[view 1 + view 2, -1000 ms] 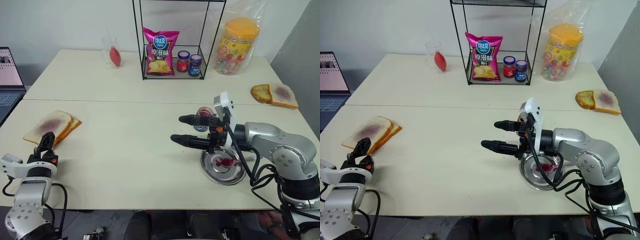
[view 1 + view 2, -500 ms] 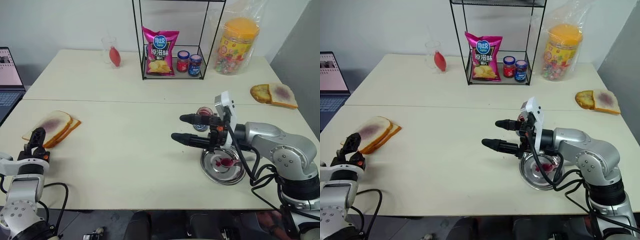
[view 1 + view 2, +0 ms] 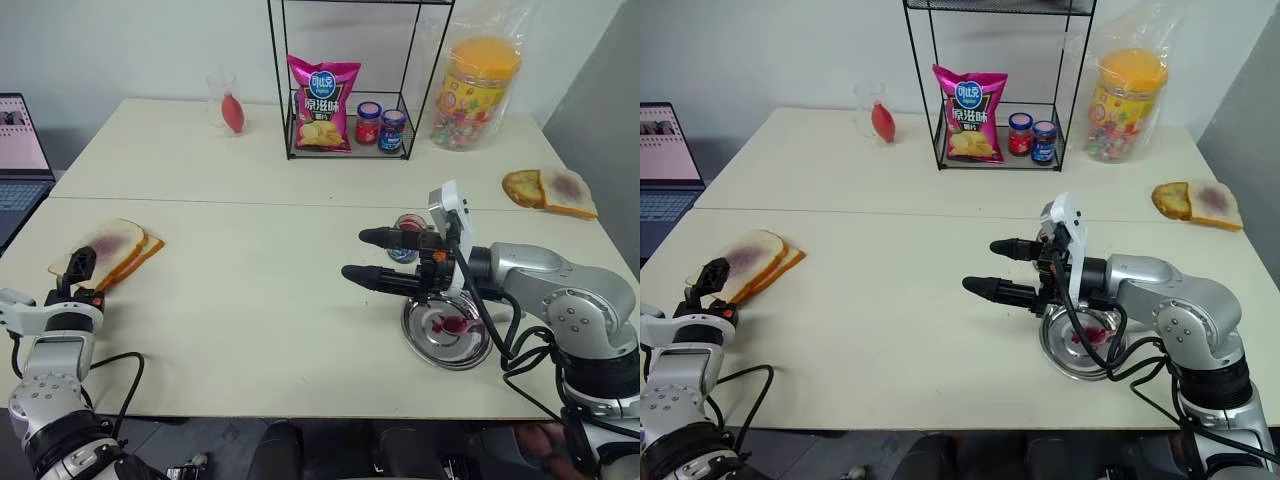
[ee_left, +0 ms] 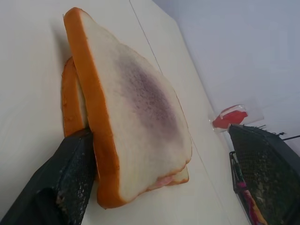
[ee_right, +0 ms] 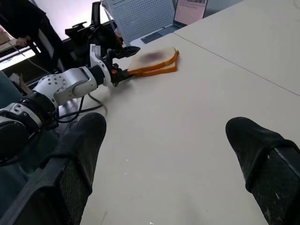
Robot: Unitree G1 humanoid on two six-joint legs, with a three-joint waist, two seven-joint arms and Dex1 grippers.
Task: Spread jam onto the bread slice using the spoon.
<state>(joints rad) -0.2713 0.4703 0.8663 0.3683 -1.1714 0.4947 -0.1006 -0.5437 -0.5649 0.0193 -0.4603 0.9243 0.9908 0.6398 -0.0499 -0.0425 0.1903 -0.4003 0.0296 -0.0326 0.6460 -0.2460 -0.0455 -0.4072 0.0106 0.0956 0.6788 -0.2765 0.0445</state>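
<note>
The left gripper (image 3: pixel 82 274) was wide open and empty, one finger touching the stacked bread (image 3: pixel 112 248). The right gripper (image 3: pixel 362 256) was open and empty too. The spoon (image 3: pixel 457 324) lay in the dish (image 3: pixel 444 335). It should squeeze the bread softly.

Left tool (image 3: pixel 80 272) spread wide, right tool (image 3: pixel 360 256) spread wide, level

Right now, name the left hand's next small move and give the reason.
Probably ease the left hand a little forward, then close it. Its fingers stand open on either side of the stacked bread slices, one right at the crust, with nothing gripped yet. The right hand hovers open beside the steel dish.
</note>
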